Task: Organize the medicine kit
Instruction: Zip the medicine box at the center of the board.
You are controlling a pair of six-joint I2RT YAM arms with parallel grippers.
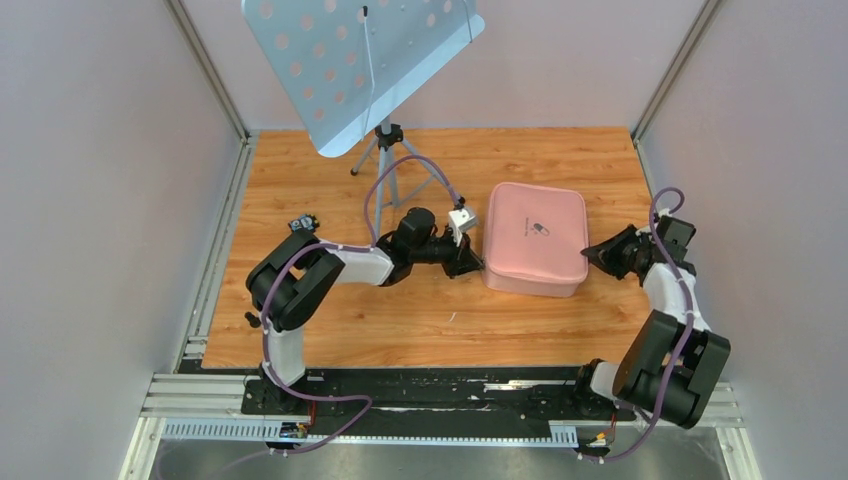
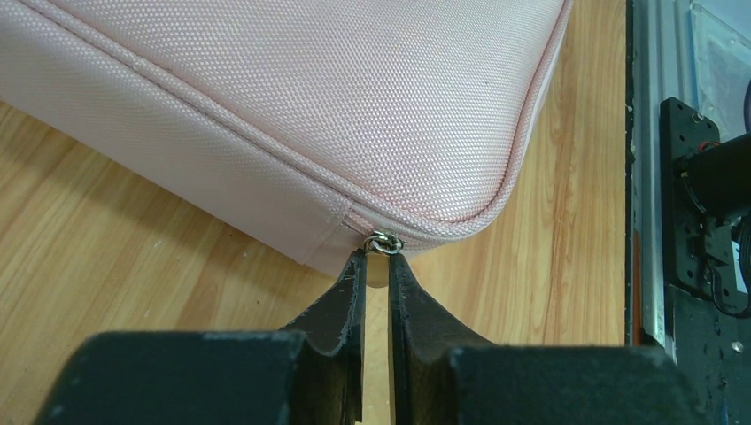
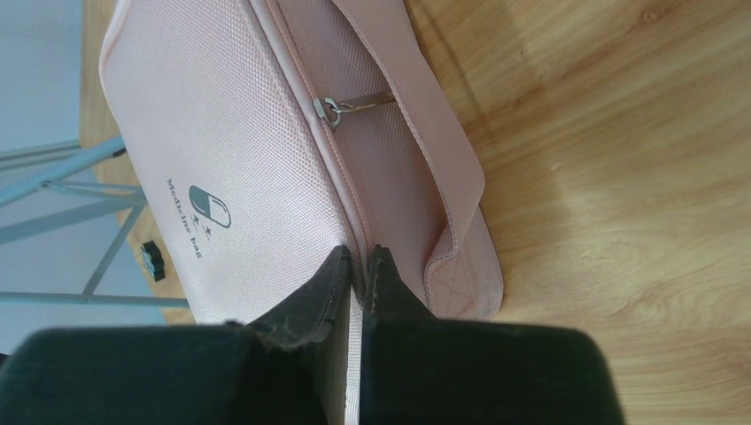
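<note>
The pink medicine kit [image 1: 535, 238] lies zipped shut on the wooden table, lid up with its pill logo [image 3: 210, 205] showing. My left gripper [image 1: 470, 262] is at its near left corner. In the left wrist view the gripper [image 2: 376, 257] is shut on the zipper pull tab [image 2: 377, 271], just below the metal ring [image 2: 383, 243]. My right gripper [image 1: 592, 255] is at the kit's right edge. In the right wrist view it [image 3: 356, 255] is shut on the kit's seam [image 3: 354, 232]. A second zipper slider [image 3: 329, 108] and a pink side strap [image 3: 443, 150] lie beyond it.
A perforated metal music stand [image 1: 350, 60] on a tripod [image 1: 388, 165] stands at the back left. A small black object [image 1: 303, 222] lies just behind my left arm. Grey walls close in both sides, and a metal rail [image 1: 450, 400] runs along the near edge.
</note>
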